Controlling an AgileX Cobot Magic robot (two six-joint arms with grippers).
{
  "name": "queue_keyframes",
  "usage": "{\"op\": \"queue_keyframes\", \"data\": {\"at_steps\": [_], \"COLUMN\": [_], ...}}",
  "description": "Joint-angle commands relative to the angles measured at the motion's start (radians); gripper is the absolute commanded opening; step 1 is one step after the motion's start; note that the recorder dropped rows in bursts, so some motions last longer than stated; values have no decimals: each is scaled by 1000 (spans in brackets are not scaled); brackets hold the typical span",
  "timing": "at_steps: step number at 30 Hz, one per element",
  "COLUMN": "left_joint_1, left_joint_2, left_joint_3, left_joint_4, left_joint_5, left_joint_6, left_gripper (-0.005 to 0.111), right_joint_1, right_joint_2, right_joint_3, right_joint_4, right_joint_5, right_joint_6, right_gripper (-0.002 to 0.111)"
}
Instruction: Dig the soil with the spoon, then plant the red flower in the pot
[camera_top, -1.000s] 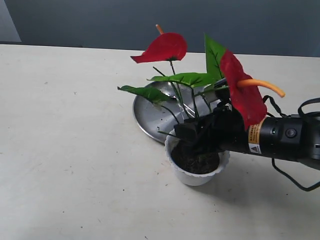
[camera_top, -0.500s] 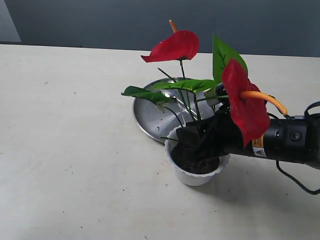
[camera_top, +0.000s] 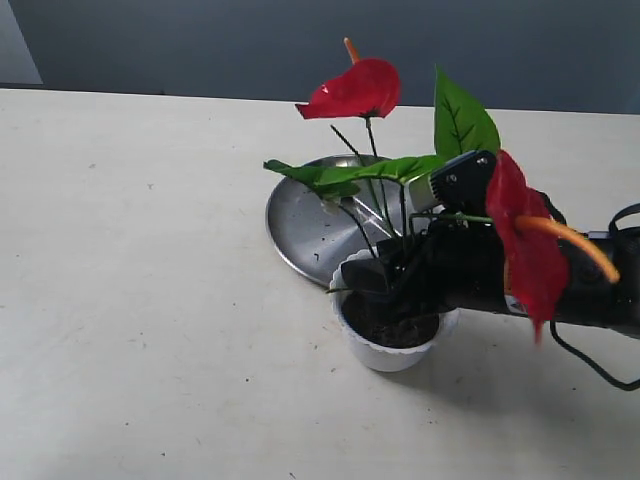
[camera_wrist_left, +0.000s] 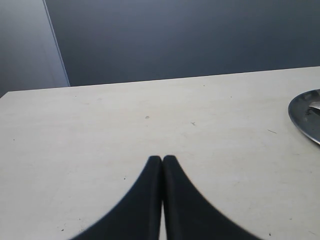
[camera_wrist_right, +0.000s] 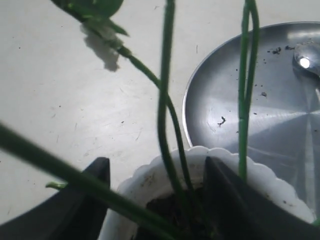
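Note:
The red flower (camera_top: 355, 90) stands nearly upright with its stems (camera_wrist_right: 165, 100) running down into the dark soil (camera_top: 385, 328) of the white scalloped pot (camera_top: 385, 358). A second bloom hangs in front of my right arm. My right gripper (camera_top: 385, 280) is at the pot's rim and open. Its fingers (camera_wrist_right: 97, 172) straddle the stems and the pot rim (camera_wrist_right: 150, 175) without pinching them. A shiny rounded bit that looks like the spoon's bowl (camera_wrist_right: 305, 62) lies on the steel plate; its handle shows behind the stems. My left gripper (camera_wrist_left: 162, 159) is shut on nothing above bare table.
The round steel plate (camera_top: 305, 230) lies just behind the pot, touching or nearly touching it, with soil crumbs on it (camera_wrist_right: 280, 130). Its edge also shows in the left wrist view (camera_wrist_left: 305, 117). The pale table (camera_top: 150, 300) stretches left and forward.
The flower has swung to the right and stands more upright in the pot. The bloom by my right arm has dropped lower. The right arm has shifted slightly.

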Motion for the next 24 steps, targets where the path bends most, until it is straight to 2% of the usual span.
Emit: {"op": "queue_keyframes", "data": {"at_steps": [1,5,9,24], "left_joint_1": [7,7,7,7], "left_joint_2": [-1,-1,-1,-1], "left_joint_3": [-2,-2,-2,-2], "left_joint_4": [-2,-2,-2,-2], "left_joint_5": [-9,-9,-9,-9], "left_joint_6": [-3,-3,-3,-3], "left_gripper": [1,1,1,1], "right_joint_1": [-2,-2,-2,-2], "right_joint_2": [10,-26,-57,-87], "right_joint_3": [19,19,19,17], "right_joint_4": [-53,-139,-143,-168], "right_joint_5": [89,104,186,89], "right_joint_6": [18,82,92,74], "right_gripper": [55,55,55,55]}}
